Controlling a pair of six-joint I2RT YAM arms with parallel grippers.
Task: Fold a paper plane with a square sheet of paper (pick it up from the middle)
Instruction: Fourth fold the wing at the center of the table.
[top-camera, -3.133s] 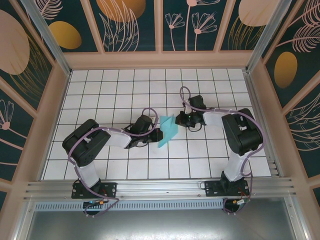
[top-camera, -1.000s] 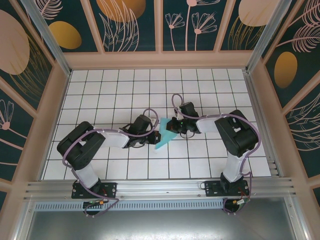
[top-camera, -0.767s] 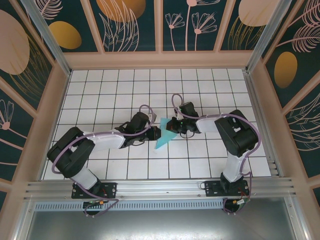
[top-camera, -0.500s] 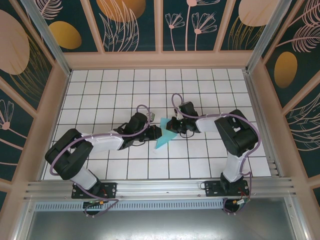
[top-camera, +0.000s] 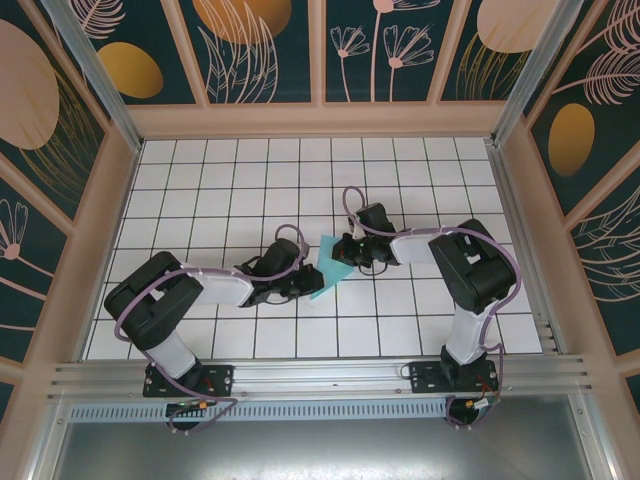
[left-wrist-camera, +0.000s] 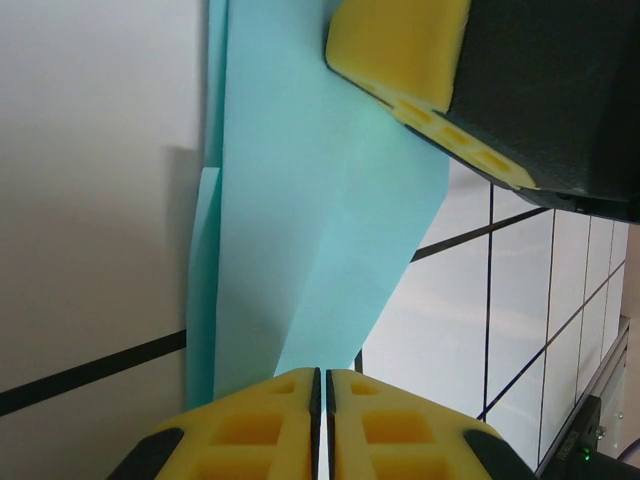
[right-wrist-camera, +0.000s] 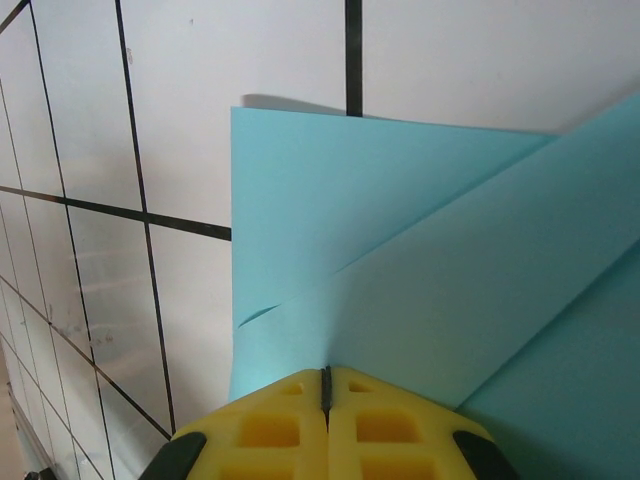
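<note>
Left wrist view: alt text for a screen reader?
Turquoise paper plane with its narrow end just above the slightly open left pincer at bottom. The right pincer's yellow pad overlaps the paper top right; white tiled table beneath.

Turquoise paper plane (top-camera: 328, 262); yellow left gripper fingers (left-wrist-camera: 250, 425); white table (top-camera: 200, 180), black grid; teal floral walls (top-camera: 270, 50).

The white, black-gridded table (top-camera: 200, 170) bears a turquoise paper plane (top-camera: 328, 268) near its middle.

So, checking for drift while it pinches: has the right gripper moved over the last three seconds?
Yes. The right gripper, shut on the paper, has slid left against the tiled table.
</note>
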